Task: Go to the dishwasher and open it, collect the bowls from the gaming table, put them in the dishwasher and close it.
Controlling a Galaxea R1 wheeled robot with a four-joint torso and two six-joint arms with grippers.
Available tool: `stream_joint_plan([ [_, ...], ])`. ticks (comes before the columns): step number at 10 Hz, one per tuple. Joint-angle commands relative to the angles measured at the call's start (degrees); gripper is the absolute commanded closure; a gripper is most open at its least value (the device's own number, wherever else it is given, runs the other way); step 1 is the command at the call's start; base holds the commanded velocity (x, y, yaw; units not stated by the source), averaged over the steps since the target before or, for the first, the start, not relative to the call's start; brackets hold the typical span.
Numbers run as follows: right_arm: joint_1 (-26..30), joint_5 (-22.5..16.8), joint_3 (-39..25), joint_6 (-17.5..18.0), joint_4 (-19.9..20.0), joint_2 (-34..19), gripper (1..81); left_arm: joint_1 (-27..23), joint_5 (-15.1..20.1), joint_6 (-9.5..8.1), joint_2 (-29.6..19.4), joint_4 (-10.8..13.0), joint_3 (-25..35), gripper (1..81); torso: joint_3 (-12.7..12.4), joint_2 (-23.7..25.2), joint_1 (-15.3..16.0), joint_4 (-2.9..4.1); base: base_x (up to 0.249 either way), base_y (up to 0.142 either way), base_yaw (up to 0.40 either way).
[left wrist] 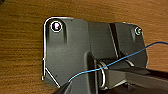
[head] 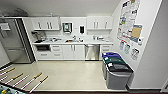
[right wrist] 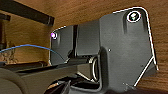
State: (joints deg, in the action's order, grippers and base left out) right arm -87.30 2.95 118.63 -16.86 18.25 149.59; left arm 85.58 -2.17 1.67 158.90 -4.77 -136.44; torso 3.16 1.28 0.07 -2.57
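The dishwasher (head: pixel 91 52) stands under the counter at the far wall, a little right of centre. It has a brushed steel front, and its door is shut. White cabinet doors flank it on both sides. An open stretch of pale floor (head: pixel 70 73) lies between me and it. The bowls are out of view, and the gaming table is partly in view. Both wrist views look at my own dark plate over a wood-grain surface, with a thin blue cable (left wrist: pixel 117 61) across it.
A steel fridge (head: pixel 15 41) stands at the left wall. Three bins (head: pixel 116 70) with blue, green and dark lids line the right wall. Rods with wooden handles (head: pixel 32 81) of a green-field football table jut in at the lower left. The counter (head: pixel 72 42) holds a sink and clutter.
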Motion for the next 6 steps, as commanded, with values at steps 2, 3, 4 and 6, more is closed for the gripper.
stream_joint_plan([
  [2, 2.9, -4.0, -0.8, -0.1, 0.2, -1.3, 1.0, -2.6, 3.1, 0.26, -1.0, 0.3, 0.2, 1.0, 0.0, 0.0, 0.0, 0.00, 0.276, 0.000, 0.000],
  [3, 2.8, -4.0, -0.8, -0.1, 0.0, -1.3, 1.0, -2.5, 3.1, 0.26, -1.0, 0.3, 0.0, 1.0, 0.0, 0.0, 0.0, 0.00, 0.277, 0.000, 0.000],
  [4, 2.6, -3.8, -0.8, -0.1, -0.1, -1.3, 1.0, -2.5, 3.1, 0.26, -0.9, 0.3, -0.1, 1.0, 0.0, 0.0, 0.0, 0.00, 0.276, 0.000, 0.000],
  [6, 2.5, -3.8, -0.8, -0.1, -0.1, -1.2, 1.0, -2.5, 3.1, 0.26, -0.8, 0.3, -0.1, 1.0, 0.0, 0.0, 0.0, 0.00, 0.277, 0.000, 0.000],
])
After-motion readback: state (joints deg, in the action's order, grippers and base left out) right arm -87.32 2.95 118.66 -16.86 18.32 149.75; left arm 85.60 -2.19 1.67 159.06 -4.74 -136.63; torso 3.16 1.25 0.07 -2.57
